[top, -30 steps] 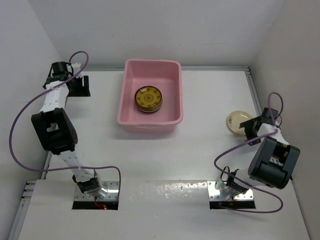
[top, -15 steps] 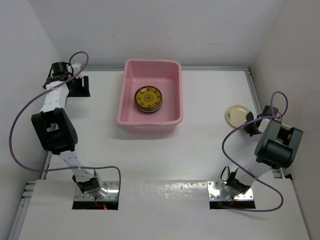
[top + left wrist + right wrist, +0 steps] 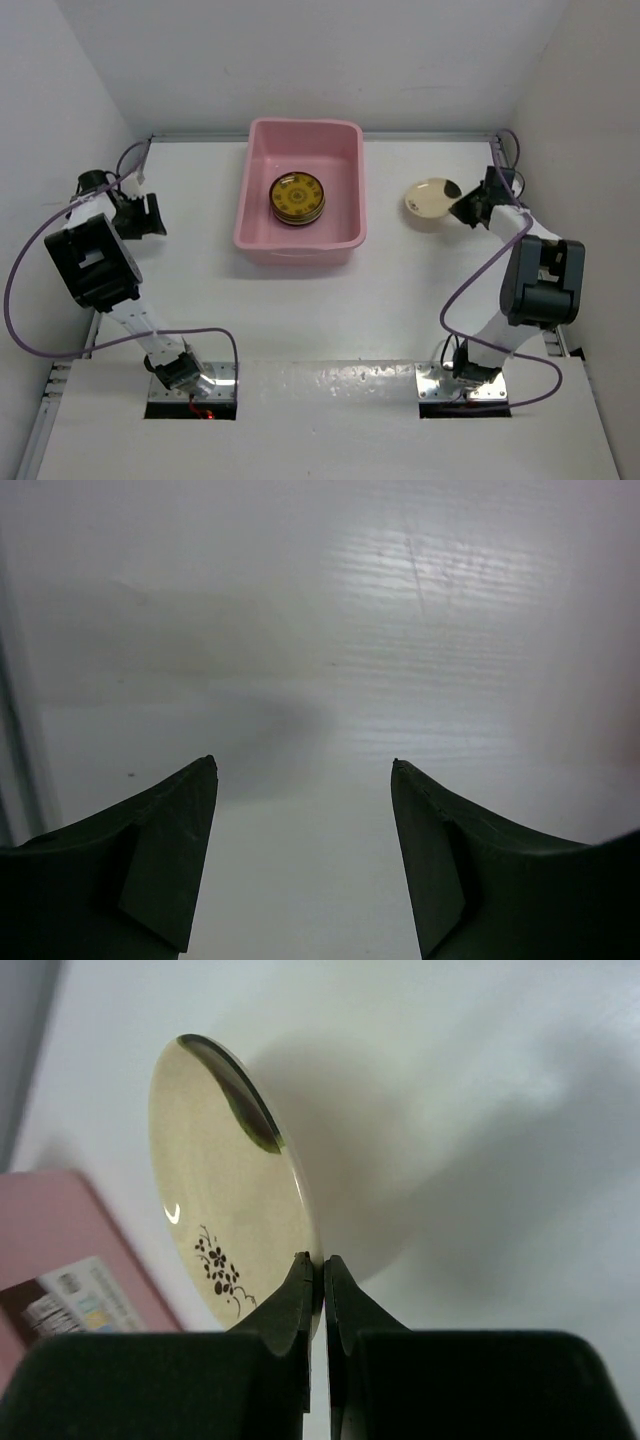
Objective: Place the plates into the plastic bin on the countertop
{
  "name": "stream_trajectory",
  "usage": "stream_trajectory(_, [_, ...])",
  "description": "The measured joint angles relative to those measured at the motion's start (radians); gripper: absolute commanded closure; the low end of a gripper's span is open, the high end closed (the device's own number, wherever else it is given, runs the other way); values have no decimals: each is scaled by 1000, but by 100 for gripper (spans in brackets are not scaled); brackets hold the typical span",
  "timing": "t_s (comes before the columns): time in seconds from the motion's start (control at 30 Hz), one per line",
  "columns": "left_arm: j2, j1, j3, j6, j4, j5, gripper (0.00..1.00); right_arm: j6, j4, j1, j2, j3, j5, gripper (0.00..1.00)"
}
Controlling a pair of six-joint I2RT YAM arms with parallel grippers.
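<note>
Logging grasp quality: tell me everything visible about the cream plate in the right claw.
The cream plate is small, round and glossy, ceramic-looking, with a dark flower sprig and a dark patch near its rim. The right claw is shut on its rim. It is tilted, apparently clear of the countertop, right of the pink bin.

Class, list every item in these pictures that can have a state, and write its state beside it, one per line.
pink bin: upright, open-topped, on the countertop.
plate stack: flat inside the pink bin, yellow-brown patterned one on top.
cream plate: outside the pink bin, held by its rim.
right gripper: shut on the cream plate.
left gripper: open, empty.
</note>
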Motion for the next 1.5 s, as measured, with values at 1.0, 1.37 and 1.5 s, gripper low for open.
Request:
stream_trajectory(1.0, [-130, -14, -215, 88, 74, 69, 28, -153, -266, 728, 525, 839, -55, 100])
stream_trajectory(1.37, [-130, -14, -215, 88, 75, 71, 28, -130, -236, 702, 534, 838, -79, 100])
stream_trajectory(1.5, [-130, -14, -215, 93, 76, 73, 28, -103, -214, 686, 524, 813, -103, 100])
